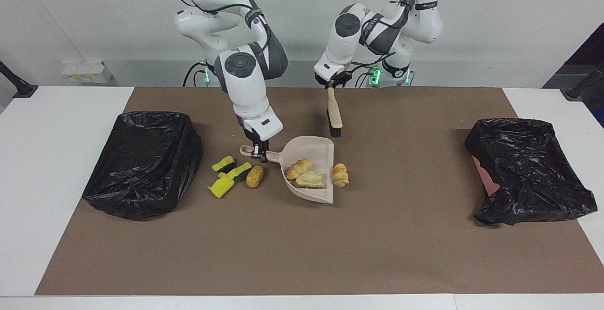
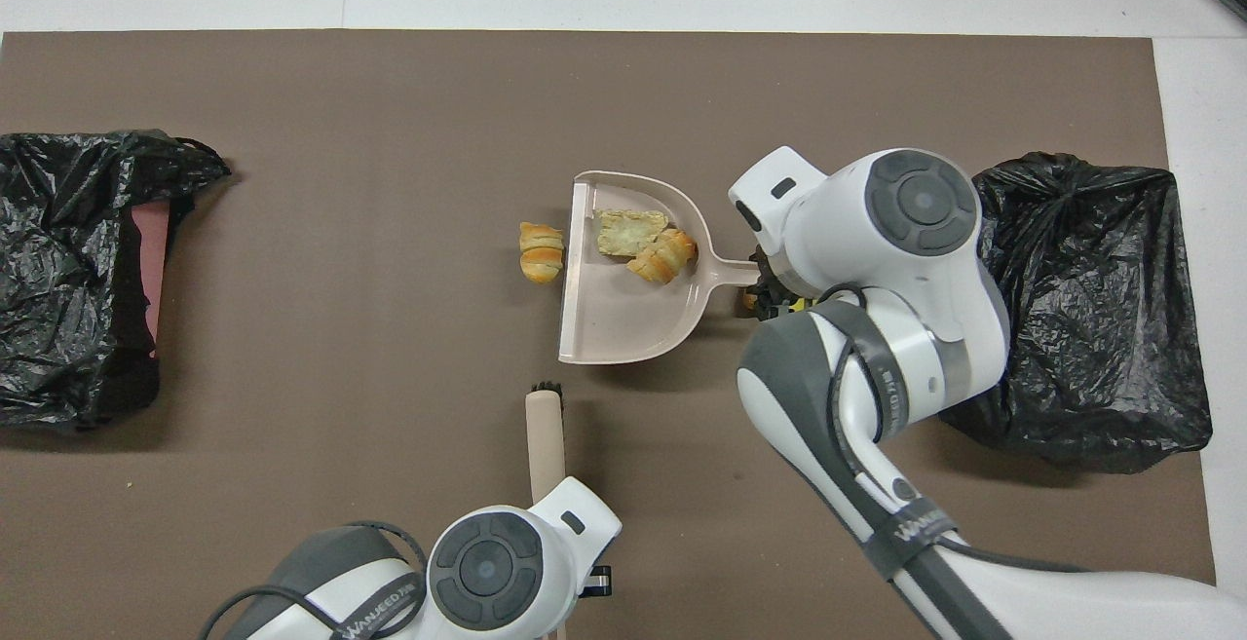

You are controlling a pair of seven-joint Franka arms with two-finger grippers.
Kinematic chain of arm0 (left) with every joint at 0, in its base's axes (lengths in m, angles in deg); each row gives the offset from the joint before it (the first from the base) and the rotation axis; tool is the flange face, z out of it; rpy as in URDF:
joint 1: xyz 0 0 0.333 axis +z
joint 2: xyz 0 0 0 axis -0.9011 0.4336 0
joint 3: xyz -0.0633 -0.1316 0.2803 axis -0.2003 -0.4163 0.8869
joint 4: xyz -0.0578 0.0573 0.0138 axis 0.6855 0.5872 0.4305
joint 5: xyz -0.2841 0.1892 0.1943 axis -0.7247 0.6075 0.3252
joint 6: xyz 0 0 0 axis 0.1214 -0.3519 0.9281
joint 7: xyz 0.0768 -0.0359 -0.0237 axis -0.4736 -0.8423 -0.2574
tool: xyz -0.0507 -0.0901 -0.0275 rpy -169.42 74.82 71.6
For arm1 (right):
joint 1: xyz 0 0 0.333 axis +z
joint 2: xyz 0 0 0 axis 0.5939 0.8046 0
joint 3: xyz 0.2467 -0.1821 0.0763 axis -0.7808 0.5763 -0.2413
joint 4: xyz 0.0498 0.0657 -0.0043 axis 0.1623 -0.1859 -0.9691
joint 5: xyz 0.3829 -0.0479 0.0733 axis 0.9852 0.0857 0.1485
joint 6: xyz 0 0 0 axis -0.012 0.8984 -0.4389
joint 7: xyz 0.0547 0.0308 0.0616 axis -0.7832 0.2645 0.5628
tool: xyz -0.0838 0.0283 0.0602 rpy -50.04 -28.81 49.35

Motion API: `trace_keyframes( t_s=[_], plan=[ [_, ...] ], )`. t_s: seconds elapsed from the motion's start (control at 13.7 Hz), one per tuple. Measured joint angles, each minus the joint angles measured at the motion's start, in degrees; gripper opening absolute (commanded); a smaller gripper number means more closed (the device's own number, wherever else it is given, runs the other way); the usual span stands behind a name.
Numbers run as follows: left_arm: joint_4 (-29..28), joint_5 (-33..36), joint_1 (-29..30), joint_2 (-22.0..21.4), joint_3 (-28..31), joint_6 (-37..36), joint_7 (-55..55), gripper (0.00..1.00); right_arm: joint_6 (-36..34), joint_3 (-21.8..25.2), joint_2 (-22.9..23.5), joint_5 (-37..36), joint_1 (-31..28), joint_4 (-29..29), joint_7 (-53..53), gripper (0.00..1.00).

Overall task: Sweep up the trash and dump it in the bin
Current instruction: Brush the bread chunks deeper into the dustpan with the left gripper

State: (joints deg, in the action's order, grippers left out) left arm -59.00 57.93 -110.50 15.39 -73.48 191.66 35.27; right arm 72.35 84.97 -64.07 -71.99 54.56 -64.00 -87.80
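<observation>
Just off dustpan [image 1: 309, 168] lip — one pastry [image 1: 339, 174].

Brown mat [image 1: 302, 253] over white table [image 1: 56, 168]. 2 glossy black bin liners [image 1: 141, 163] [image 1: 528, 168]; pink patch [image 1: 486, 178] showing at one. Beige dustpan [image 1: 306, 152]; beige brush [image 1: 334, 112] with black bristles. 3 pale pastry pieces [image 1: 310, 179], orange-streaked. 3 yellow sponges [image 1: 222, 186] with green backs. 1 golden-brown bun-like lump [image 1: 255, 176]. Arms white with grey joints.
</observation>
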Motion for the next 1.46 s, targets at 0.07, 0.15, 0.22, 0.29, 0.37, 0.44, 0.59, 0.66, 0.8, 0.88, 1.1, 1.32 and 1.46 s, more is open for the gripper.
trace_keyframes(
  t_s=[0.07, 0.15, 0.22, 0.29, 0.37, 0.44, 0.59, 0.66, 0.8, 0.88, 1.1, 1.32, 1.46],
  plan=[
    [-0.2, 0.0, -0.4, 0.0, -0.1, 0.1, -1.0, 0.0, -2.1, 0.0, -0.7, 0.3, -1.5, 0.9, -2.1, 0.0],
    [-0.5, 0.0, -1.0, 0.1, 0.0, 0.1, -1.5, 0.0, -4.0, 0.0, -1.5, 0.4, -3.1, 1.7, -4.2, 0.0],
    [-0.8, 0.0, -1.5, 0.4, 0.0, 0.2, -1.7, 0.0, -5.1, 0.0, -2.1, 0.5, -4.4, 2.0, -5.7, 0.0],
    [-1.0, 0.0, -1.7, 0.9, -0.1, 0.4, -1.8, 0.0, -5.9, 0.0, -2.6, 0.6, -5.5, 2.1, -7.1, 0.0],
    [-1.2, 0.0, -1.6, 1.3, 0.1, 0.9, -1.8, 0.0, -6.4, 0.0, -3.0, 0.7, -6.4, 2.1, -8.3, 0.0],
    [-1.1, 0.0, -1.2, 1.9, 0.4, 1.4, -1.8, 0.0, -6.7, 0.1, -3.1, 1.0, -6.9, 2.1, -9.0, 0.0],
    [-0.3, 0.0, 3.4, 3.6, 1.0, 1.5, 0.3, 0.0, -6.7, -0.1, -3.2, 1.2, -6.8, 2.0, -9.2, 0.0],
    [1.0, 0.0, 6.8, 5.0, 1.3, 1.3, 2.9, 0.0, -6.4, -0.2, -3.1, 1.2, -6.7, 1.8, -9.2, 0.0],
    [5.7, 0.2, 12.7, 8.4, 1.8, -0.1, 7.3, 0.0, -4.4, -0.3, -2.7, 1.2, -6.2, 1.0, -9.2, 0.0],
    [8.5, 0.3, 15.3, 10.3, 1.9, -1.1, 10.0, 0.0, -3.0, -0.4, -2.0, 1.2, -5.9, 0.7, -9.2, 0.0],
    [14.6, 1.6, 19.3, 14.8, 2.0, -2.4, 15.1, 0.0, 0.9, -0.4, 0.5, 0.6, -4.0, 0.6, -9.0, 0.0],
    [18.8, 4.4, 22.7, 17.7, 2.0, -5.1, 21.0, 0.0, 1.1, -0.4, 1.0, -4.4, -1.5, 0.8, -6.2, 0.0],
    [21.6, 5.1, 25.2, 19.2, 2.0, -8.0, 25.9, 0.0, 1.0, -0.4, 1.7, -7.8, 0.0, 0.7, -4.0, 0.0]
  ],
)
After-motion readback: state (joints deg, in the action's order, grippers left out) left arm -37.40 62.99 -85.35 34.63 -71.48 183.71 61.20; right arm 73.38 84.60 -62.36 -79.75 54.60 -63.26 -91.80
